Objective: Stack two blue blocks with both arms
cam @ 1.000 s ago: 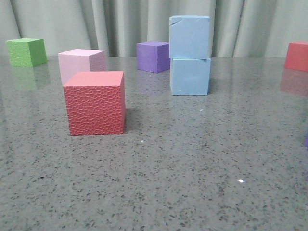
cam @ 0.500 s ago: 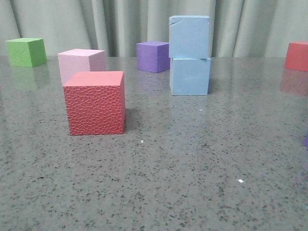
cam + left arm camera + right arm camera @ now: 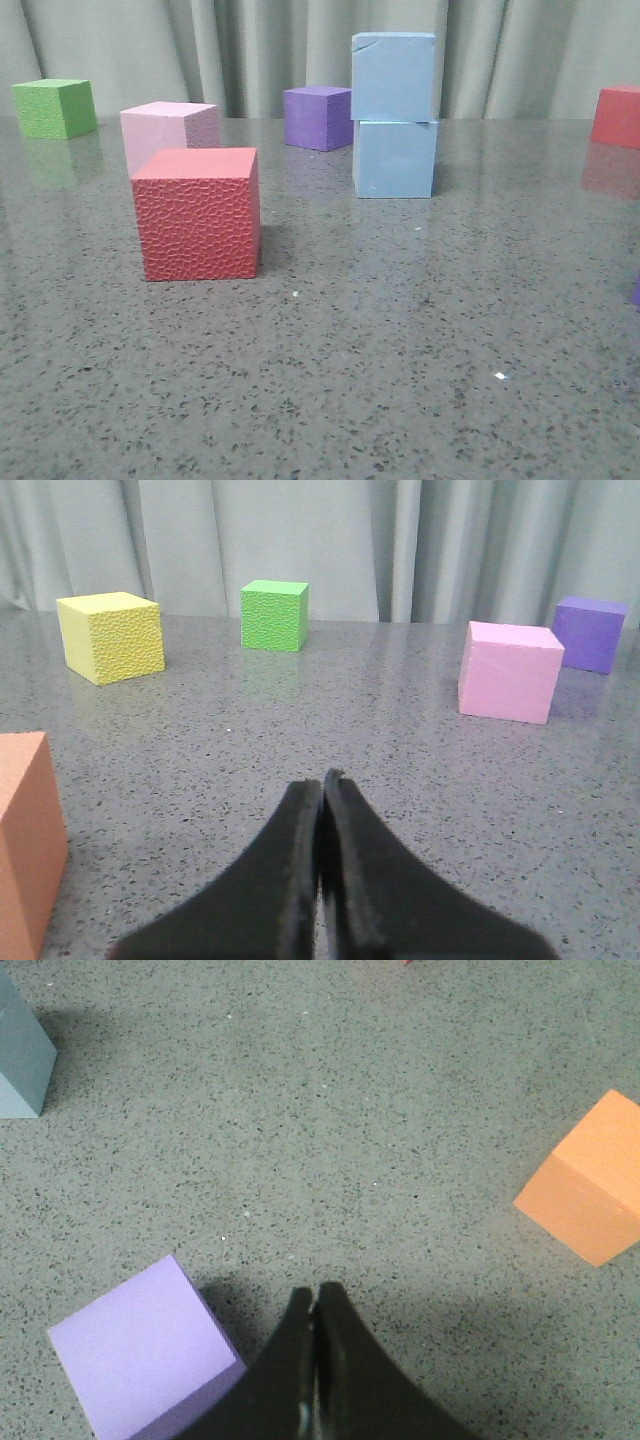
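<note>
In the front view, one pale blue block stands on top of the other blue block, a little right of centre and far back on the table. Neither gripper shows in the front view. My left gripper is shut and empty, low over bare table, far from the stack. My right gripper is shut and empty above the table. A corner of a blue block shows at the edge of the right wrist view.
The front view shows a red cube, a pink cube, a purple cube, a green cube and another red cube. A lilac cube lies right beside the right gripper; an orange cube sits further off. A yellow cube and an orange cube show in the left wrist view.
</note>
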Robot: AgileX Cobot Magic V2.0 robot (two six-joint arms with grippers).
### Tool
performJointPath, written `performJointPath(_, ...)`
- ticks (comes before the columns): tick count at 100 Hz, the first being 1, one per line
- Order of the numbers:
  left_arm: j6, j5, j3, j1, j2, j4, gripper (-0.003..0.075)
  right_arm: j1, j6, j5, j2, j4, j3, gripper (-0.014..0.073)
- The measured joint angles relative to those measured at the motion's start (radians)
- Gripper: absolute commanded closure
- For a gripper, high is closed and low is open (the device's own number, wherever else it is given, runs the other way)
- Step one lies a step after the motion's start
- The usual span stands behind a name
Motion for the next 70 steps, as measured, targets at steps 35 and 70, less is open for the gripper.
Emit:
performJointPath(35, 0.000, -0.002, 0.000, 0.001, 0.000, 0.000, 0.0739, 0.000, 0.000, -0.038, -0.070, 0.000, 0.022, 0.0716)
performJointPath(70, 0.000, -0.002, 0.000, 0.001, 0.000, 0.000, 0.0739, 0.000, -0.100, -0.328, -0.357, 0.029, 0.323, 0.0716)
